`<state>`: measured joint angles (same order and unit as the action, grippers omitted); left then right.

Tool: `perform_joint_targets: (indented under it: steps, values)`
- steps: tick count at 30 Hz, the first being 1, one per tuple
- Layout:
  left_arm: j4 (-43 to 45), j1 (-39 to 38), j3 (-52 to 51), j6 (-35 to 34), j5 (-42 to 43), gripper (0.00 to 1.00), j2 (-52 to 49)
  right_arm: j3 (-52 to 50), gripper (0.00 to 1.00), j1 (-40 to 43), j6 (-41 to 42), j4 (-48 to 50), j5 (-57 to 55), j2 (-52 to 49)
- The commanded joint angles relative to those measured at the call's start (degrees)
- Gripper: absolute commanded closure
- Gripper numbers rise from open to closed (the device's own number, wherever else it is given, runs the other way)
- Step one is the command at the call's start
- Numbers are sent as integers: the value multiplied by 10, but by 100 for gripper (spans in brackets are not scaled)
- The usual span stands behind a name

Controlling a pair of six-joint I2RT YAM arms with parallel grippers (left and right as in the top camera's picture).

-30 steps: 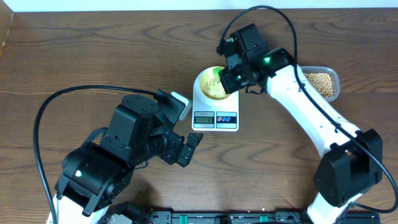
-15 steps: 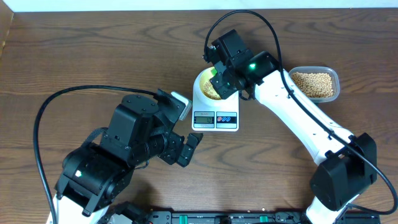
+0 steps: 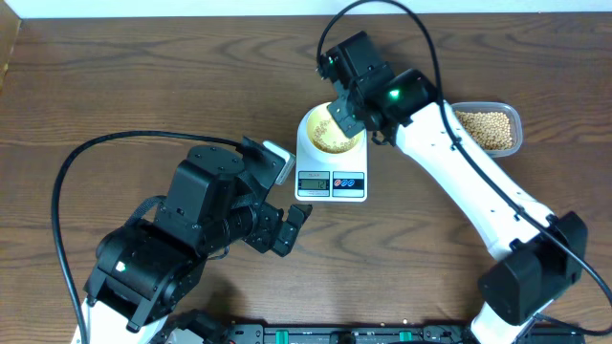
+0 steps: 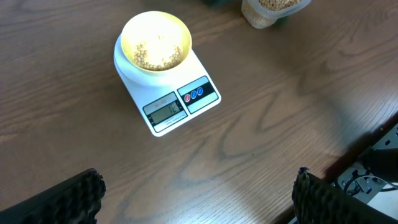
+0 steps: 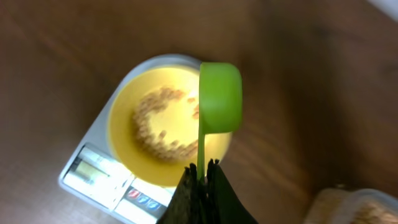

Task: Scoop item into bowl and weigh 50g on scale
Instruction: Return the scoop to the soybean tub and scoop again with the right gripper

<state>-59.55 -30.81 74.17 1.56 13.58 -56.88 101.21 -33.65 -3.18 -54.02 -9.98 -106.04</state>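
Note:
The pale yellow bowl [image 3: 330, 132] stands on the white scale [image 3: 331, 182] and holds a layer of tan beans [image 5: 163, 124]; it also shows in the left wrist view [image 4: 157, 41]. My right gripper [image 5: 203, 167] is shut on the handle of a green spoon [image 5: 219, 98], held above the bowl's right rim. From overhead the right gripper [image 3: 342, 117] hangs over the bowl. My left gripper [image 4: 196, 190] is open and empty over bare table, well in front of the scale [image 4: 174, 99]. A clear tub of beans [image 3: 488, 129] sits at the right.
The scale's display [image 3: 314, 181] and its red and blue buttons [image 3: 348, 181] face the front. The tub also shows in the left wrist view [image 4: 273, 9] at the top edge. A black cable [image 3: 96, 153] loops over the left of the wooden table [image 3: 143, 86].
My right gripper with the green spoon has risen slightly over the bowl. The left arm has not moved.

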Motion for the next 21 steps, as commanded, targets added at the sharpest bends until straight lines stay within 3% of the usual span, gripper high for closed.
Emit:
perform_joint_targets:
  steps: [1,8,21]
  values:
    - [0,2,3,8,-3,1,0,40,99,23,50,-59,-129,41]
    - [0,2,3,8,-3,1,0,32,99,141,148,-197,-152,45]
    - [0,2,3,8,-3,1,0,-10,99,297,149,-158,-72,44]
